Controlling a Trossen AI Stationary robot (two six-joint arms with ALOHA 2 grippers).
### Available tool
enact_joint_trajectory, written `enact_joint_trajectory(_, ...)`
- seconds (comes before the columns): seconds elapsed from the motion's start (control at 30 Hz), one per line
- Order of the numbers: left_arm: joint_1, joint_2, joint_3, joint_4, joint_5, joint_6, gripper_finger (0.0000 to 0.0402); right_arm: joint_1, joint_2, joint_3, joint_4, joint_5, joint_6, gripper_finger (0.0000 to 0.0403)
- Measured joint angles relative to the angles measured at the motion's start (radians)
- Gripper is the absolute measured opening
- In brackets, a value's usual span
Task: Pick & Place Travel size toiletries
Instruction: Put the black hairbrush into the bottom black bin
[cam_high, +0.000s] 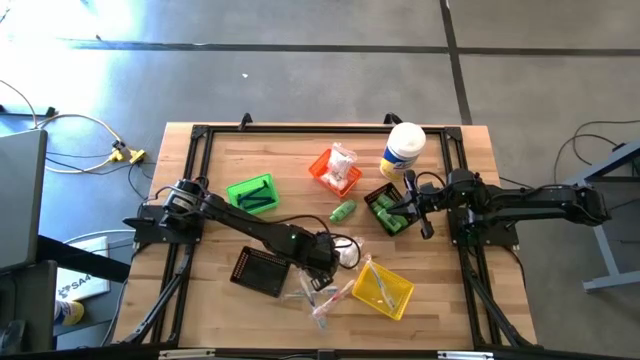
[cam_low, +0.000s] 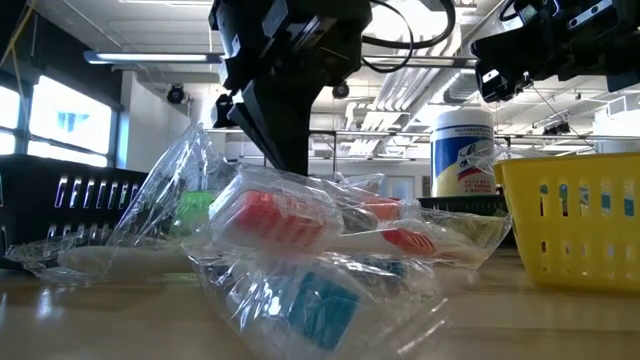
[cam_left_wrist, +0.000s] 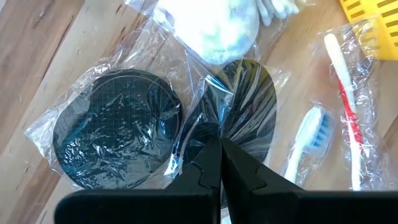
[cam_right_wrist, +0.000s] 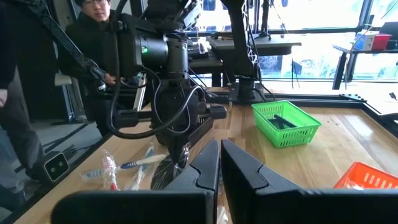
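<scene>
My left gripper (cam_left_wrist: 219, 144) points steeply down near the table's middle (cam_high: 328, 264), shut on a clear packet (cam_left_wrist: 168, 118) holding two black round discs. Around it lie other toiletries: a white packet (cam_left_wrist: 211, 25), a clear-wrapped blue toothbrush (cam_left_wrist: 310, 134) and a red one (cam_left_wrist: 346, 93), all flat on the wood. A green mini bottle (cam_high: 343, 211) lies farther back. My right gripper (cam_right_wrist: 219, 146) is shut and level over the small black bin (cam_high: 388, 212) of green items at the right, touching nothing. My left gripper pinches the packet's clear wrap (cam_left_wrist: 208, 127) between its two fingers, at the gap between the two black discs. The fingers come from above, slanting down. The packet hangs below them (cam_right_wrist: 166, 171); whether its lower edge is off the table I cannot tell.
A black bin (cam_high: 262, 270) lies left of my left gripper and a yellow bin (cam_high: 385, 288) to its right. A green bin (cam_high: 252, 193), an orange bin (cam_high: 335, 170) and a white canister (cam_high: 403, 150) stand farther back. A person (cam_right_wrist: 93, 37) is beyond the table's left side.
</scene>
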Motion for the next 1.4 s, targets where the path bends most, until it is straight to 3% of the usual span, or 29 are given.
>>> enact_joint_trajectory(0.47, 0.0, -0.008, 0.0, -0.006, -0.003, 0.0, 0.0, 0.0, 0.0, 0.0, 0.0, 0.0, -0.001, 0.0009)
enact_joint_trajectory(1.4, 0.0, -0.153, 0.0, -0.142, -0.051, -0.015, 0.0, 0.0, 0.0, 0.0, -0.014, 0.0, -0.028, 0.0009)
